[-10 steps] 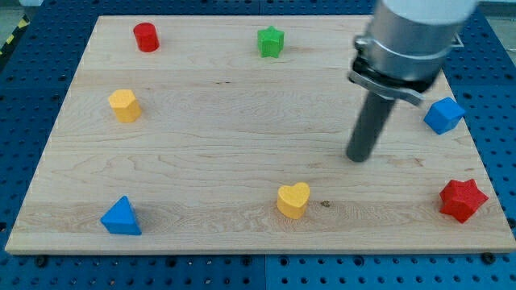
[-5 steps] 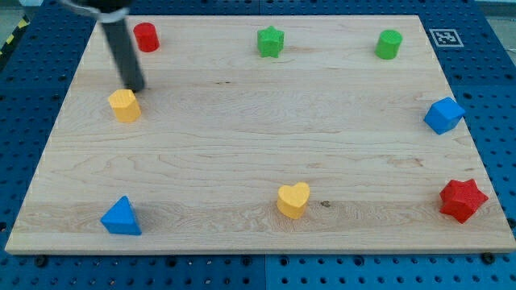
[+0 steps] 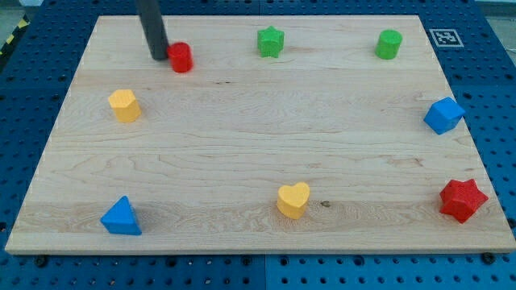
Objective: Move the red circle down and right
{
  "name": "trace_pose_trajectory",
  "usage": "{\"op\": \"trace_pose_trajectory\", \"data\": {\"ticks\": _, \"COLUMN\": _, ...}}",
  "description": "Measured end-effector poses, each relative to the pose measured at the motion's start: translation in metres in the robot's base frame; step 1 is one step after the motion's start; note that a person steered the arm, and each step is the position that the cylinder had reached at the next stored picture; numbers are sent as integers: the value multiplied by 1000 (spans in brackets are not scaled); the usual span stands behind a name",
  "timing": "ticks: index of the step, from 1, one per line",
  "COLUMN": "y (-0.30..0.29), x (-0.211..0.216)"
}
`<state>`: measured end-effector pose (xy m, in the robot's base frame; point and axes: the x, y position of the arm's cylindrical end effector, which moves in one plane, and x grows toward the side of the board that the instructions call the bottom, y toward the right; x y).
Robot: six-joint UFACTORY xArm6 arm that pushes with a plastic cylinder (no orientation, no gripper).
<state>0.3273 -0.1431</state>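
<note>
The red circle (image 3: 181, 57), a short red cylinder, stands on the wooden board (image 3: 242, 137) near the view's top left. My tip (image 3: 158, 57) is at the circle's left side, touching it or nearly so. The dark rod rises from there to the view's top edge.
A green star (image 3: 271, 41) and a green cylinder (image 3: 389, 44) sit along the top. A yellow block (image 3: 124, 105) is at the left, a blue triangle (image 3: 121, 217) at bottom left, a yellow heart (image 3: 293, 200) at bottom middle, a blue block (image 3: 443, 115) and a red star (image 3: 463, 199) at the right.
The rod swept from the board's right to the left, then up behind the red circle. The red circle has slid right and slightly down from its top-left spot.
</note>
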Motion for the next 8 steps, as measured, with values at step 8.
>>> {"op": "trace_pose_trajectory", "data": {"ticks": 8, "y": 80, "x": 50}}
